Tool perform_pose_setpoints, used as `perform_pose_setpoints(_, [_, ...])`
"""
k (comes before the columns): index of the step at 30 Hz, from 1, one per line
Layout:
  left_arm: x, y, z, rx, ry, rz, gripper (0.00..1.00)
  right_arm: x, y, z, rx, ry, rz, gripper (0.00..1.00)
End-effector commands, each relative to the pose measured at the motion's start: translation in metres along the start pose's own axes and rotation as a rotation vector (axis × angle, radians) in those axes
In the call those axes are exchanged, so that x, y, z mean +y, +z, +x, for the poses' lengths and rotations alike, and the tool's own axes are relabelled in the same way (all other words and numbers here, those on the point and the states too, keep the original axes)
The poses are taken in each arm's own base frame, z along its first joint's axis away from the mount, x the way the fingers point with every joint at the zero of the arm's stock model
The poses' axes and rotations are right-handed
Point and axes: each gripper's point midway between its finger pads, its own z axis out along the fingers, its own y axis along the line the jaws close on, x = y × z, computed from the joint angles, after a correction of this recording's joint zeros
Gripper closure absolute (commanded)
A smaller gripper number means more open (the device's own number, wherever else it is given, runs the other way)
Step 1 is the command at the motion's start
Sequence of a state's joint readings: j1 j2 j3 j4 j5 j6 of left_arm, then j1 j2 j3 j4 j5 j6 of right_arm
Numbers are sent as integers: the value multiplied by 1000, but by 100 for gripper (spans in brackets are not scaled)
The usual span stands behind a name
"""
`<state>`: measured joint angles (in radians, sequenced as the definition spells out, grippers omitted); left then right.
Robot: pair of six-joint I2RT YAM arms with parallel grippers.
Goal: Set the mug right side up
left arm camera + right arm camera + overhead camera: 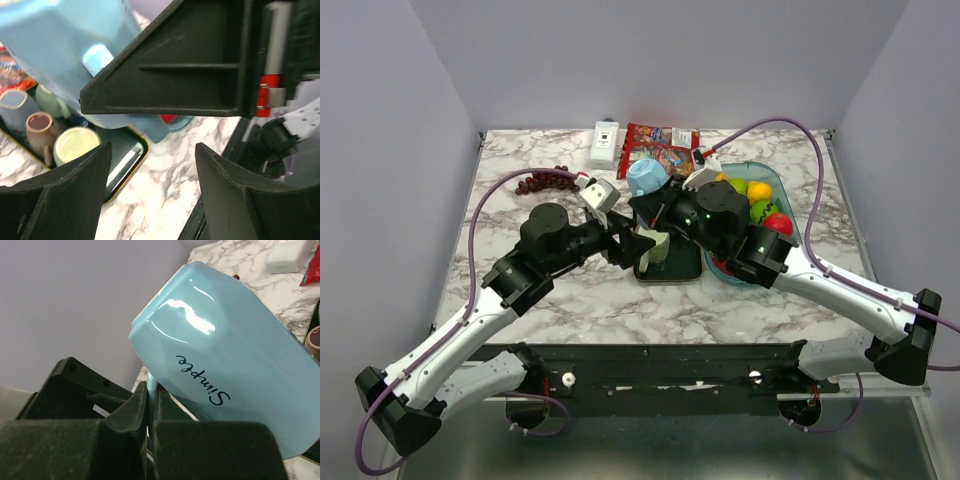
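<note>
Right claw [150, 400] is clamped shut on a thin bit of the light-blue faceted ceramic mug [235, 355], prob. its handle. "Simple" runs along the side in dark script. The mug is off the counter, up in the air near the middle, tilted hard over w/ its flat closed end toward the wall in the right wrist cam. I can't see the mouth in any view, so I can't say exactly where it points.

Left claw [150, 195] has its jaws spread wide and holds nothing. It sits just below and beside the mug, aimed up at it.

Progress as I read it: pick-up is done and the turn is partway at best — not upright yet. What's left is to finish the rotation, set the base down and let go. The left claw looks placed to take the mug or steady it, but that's my guess.

Below the mug there's a black tray with a yellow rim [670, 278] carrying small cups, incl. a pale-green cup [75, 145] and a brown cup [39, 125]. To the right is a teal plastic bowl of toy fruit [775, 180]. At the back are red snack packets [660, 150], a white box [605, 143] and dark-red grapes [545, 181].

It all sits on a white-and-grey marble counter [600, 310] w/ plain lilac-grey walls [670, 60] on three sides.
</note>
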<state>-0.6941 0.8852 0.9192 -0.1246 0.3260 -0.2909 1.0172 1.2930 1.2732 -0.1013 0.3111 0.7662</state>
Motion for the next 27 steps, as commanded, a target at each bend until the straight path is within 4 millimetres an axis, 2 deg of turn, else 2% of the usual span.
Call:
perform_pose_setpoints(1, [29,0,-3,-9,32,-187,25,22,-3,-37,-111,18,-30,100])
perform_pose_setpoints(6, [38,4,-6,-79,-60,-244,19,18,3,-31,-102,26,-15,100])
perform_pose_setpoints(10, [35,7,-9,-115,-98,-228,11,13,5,-28,-101,40,3,100])
perform_pose_setpoints(17, [35,14,-1,-113,-183,-237,8,10,7,-28,-109,63,17,100])
perform_pose_setpoints(19, [33,16,-13,-173,-207,-224,8,10,8,-27,-110,74,18,99])
perform_pose_setpoints(22, [39,22,-11,-182,-262,-253,12,9,10,-24,-112,87,15,100])
perform_pose_setpoints(25, [43,25,-8,-166,-293,-279,29,10,12,-25,-120,90,11,100])
perform_pose_setpoints(26, [44,26,-8,-162,-297,-286,37,9,11,-25,-125,94,15,100])
perform_pose_setpoints(27, [44,25,-7,-158,-299,-286,39,8,11,-24,-127,93,15,99])
